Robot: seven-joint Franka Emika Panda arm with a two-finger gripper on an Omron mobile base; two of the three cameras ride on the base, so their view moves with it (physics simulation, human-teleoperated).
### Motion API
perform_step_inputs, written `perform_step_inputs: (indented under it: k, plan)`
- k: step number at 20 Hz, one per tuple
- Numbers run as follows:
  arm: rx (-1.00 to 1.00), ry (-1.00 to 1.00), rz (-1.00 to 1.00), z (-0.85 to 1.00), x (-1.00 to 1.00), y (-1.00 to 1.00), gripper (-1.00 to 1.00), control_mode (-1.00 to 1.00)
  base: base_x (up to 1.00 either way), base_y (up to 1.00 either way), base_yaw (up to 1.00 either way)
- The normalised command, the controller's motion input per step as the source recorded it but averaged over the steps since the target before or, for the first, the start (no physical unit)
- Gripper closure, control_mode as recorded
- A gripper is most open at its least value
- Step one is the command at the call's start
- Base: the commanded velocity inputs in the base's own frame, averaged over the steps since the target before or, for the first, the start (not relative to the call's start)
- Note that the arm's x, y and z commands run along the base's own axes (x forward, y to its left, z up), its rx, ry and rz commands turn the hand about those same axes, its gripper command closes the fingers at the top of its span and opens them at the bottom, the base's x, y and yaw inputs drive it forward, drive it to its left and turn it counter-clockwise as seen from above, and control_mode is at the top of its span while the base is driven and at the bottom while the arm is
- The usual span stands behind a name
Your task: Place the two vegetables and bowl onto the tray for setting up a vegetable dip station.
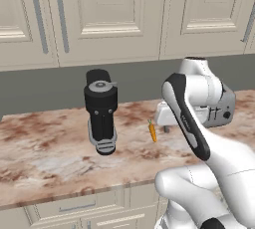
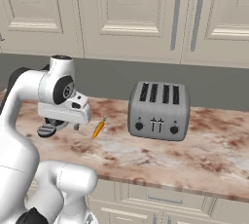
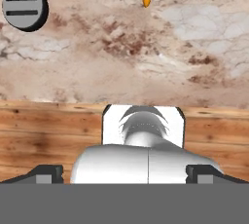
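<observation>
Left base view: the white arm is seen rising from the lower right of the frame, folded at the elbow, with the hand pointed down over the marbled countertop (image 1: 50, 148) right of centre. The gripper (image 1: 166, 127) is partly hidden behind the forearm there; in the hand view the finger tips (image 3: 46, 174) are seen set far apart at the bottom corners, so the jaws are spread wide with nothing held between them. The carrot (image 1: 153, 131) is lying on the countertop at frame centre, just beside the gripper and apart from it. A black coffee machine (image 1: 101, 111) is seen standing left of centre. In the right base view a silver toaster (image 2: 159, 110) is placed right of centre, with the carrot (image 2: 98, 129) to its left.
</observation>
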Motion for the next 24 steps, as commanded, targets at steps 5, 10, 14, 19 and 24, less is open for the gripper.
perform_step_inputs:
  k: [5, 10, 14, 19, 24]
  plan:
    - [-0.05, -0.05, 0.00, -0.34, 0.10, 0.00, -1.00, -1.00, 0.00, 0.00, 0.00]
    - [-0.05, -0.05, 0.00, -0.13, 0.04, 0.00, -1.00, -1.00, 0.00, 0.00, 0.00]
    - [-0.01, -0.02, 0.00, -0.08, 0.27, 0.00, -1.00, -1.00, 0.00, 0.00, 0.00]
    - [0.00, -0.02, 0.00, -0.16, 0.40, 0.00, -1.00, -1.00, 0.00, 0.00, 0.00]
    - [0.00, -0.01, 0.00, -0.19, 0.45, -0.03, -1.00, -1.00, 0.00, 0.00, 0.00]
